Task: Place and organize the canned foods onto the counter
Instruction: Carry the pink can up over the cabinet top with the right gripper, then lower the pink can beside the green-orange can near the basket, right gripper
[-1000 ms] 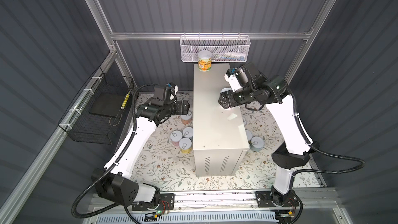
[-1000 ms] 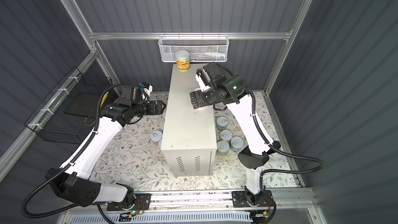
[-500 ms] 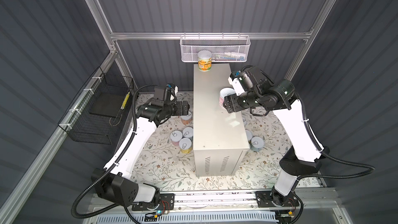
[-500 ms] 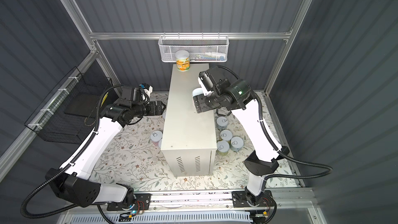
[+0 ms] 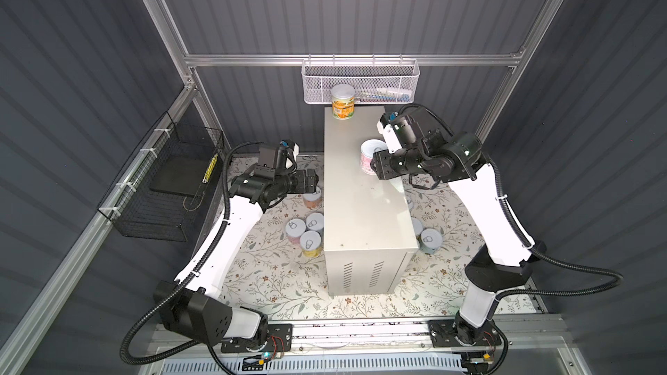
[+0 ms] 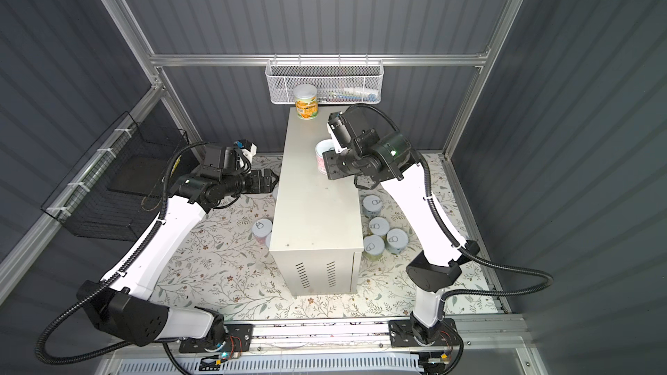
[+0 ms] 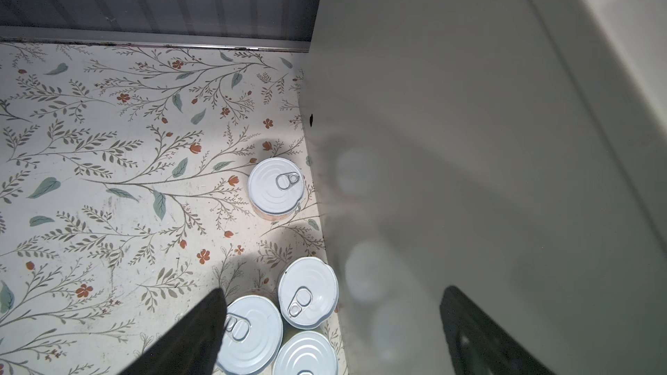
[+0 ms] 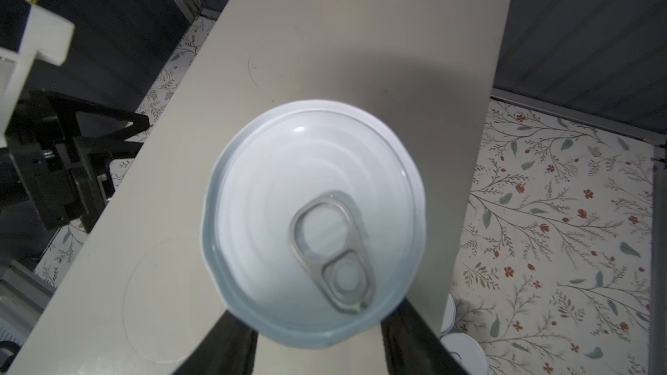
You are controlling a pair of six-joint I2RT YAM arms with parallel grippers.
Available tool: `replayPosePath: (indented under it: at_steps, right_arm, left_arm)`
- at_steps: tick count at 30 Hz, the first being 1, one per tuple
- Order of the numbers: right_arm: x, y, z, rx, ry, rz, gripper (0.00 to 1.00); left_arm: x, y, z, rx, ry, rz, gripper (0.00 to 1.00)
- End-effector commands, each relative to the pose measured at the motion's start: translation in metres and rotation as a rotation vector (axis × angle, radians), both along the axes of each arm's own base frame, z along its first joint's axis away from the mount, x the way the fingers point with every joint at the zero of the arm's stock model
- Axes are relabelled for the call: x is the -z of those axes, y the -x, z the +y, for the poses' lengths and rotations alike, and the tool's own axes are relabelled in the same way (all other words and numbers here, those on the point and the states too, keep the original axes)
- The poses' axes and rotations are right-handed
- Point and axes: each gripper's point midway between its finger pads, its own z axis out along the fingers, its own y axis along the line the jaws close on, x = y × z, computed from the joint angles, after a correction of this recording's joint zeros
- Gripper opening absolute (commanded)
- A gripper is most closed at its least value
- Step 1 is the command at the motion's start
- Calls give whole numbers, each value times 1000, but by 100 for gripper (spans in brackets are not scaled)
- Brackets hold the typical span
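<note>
The step in hand is, as I judge it, the placing of a second can on the table (image 5: 364, 218), the tall off-white cabinet in the middle of the cell; the task is at an early stage, since only an orange can (image 5: 343, 107) stands free on it, at the table's far end.

The right arm (image 5: 472, 193) reaches in from the table's right side, its forearm bent inward over the long edge and its wrist above the far half of the top; the left arm (image 5: 231, 225) stretches along the table's left side, its wrist lower than the top and pointing at the table's flank.

Eight cans are left on the floral floor: four by the table's left side (image 5: 311, 243) and four by its right side (image 6: 379, 227).

The pink can (image 5: 370, 151) is upright over the right half of the table's top, nearer than the orange can; whether it rests on the top or hangs just above it I cannot tell.

The right fingers (image 8: 231, 348) are closed on the pink can's sides; the left fingers (image 7: 187, 337) stand wide and hold nothing, above the left-side cans.

The next move calls for seating the pink can flat in line with the orange one, then spreading the fingers and drawing back without nudging it.
</note>
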Motion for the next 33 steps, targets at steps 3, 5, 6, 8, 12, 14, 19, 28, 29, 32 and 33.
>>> replayPosePath:
  at_steps: [3,5,6,8,12,14,19,28,29,32,33]
  right_arm:
    - [4,-21,14,3,-35,-17,58]
    - [7,-27,15,14,-37,-15,58]
    - [9,-31,16,20,-39,-13,58]
    - [10,-37,16,34,-40,-22,58]
    - [9,-56,10,104,-44,-70,59]
    - [7,-66,8,123,-62,-90,59]
    - [2,-90,3,159,-110,-133,59]
    - [1,-139,2,193,-189,-210,58]
    - [1,-145,2,199,-198,-218,58]
    - [4,-161,-3,227,-220,-228,57]
    - [5,-166,-3,231,-226,-229,57]
  left_arm:
    - [2,-2,1,7,-3,4,94]
    - [3,-3,-1,11,2,4,94]
    - [3,-3,-1,14,3,6,93]
    - [5,-3,-2,17,7,9,94]
    - [8,-3,-3,19,7,17,94]
    - [9,-3,-4,22,7,19,94]
    - [9,-4,-4,26,2,14,94]
    - [17,-7,-3,28,-15,28,94]
    - [18,-8,-4,27,-18,31,94]
    - [23,-9,-3,23,-26,41,94]
    - [22,-9,-2,21,-27,39,94]
